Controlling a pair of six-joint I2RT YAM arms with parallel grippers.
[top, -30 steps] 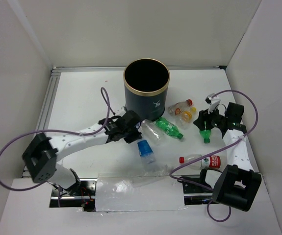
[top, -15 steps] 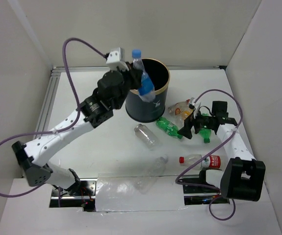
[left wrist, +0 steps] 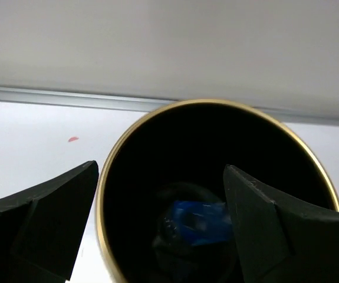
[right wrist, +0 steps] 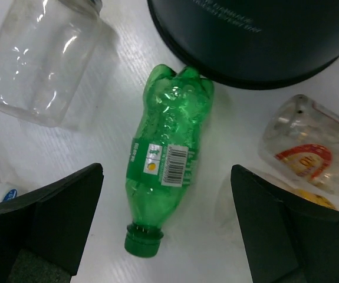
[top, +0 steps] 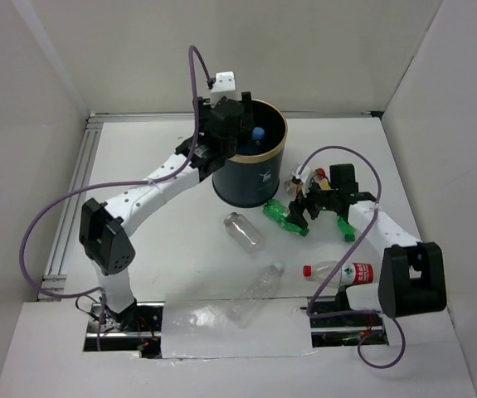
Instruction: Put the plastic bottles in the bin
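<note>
Hovering my left claw (left wrist: 160,171) wide open and empty over the bin (left wrist: 117,154). A blue-labelled bottle (left wrist: 196,219) lies inside it, straight below, between the fingers. My right claw (right wrist: 166,177) is spread wide above the green bottle (right wrist: 168,154), which lies flat between its fingers, untouched, base by the bin's wall.
</note>
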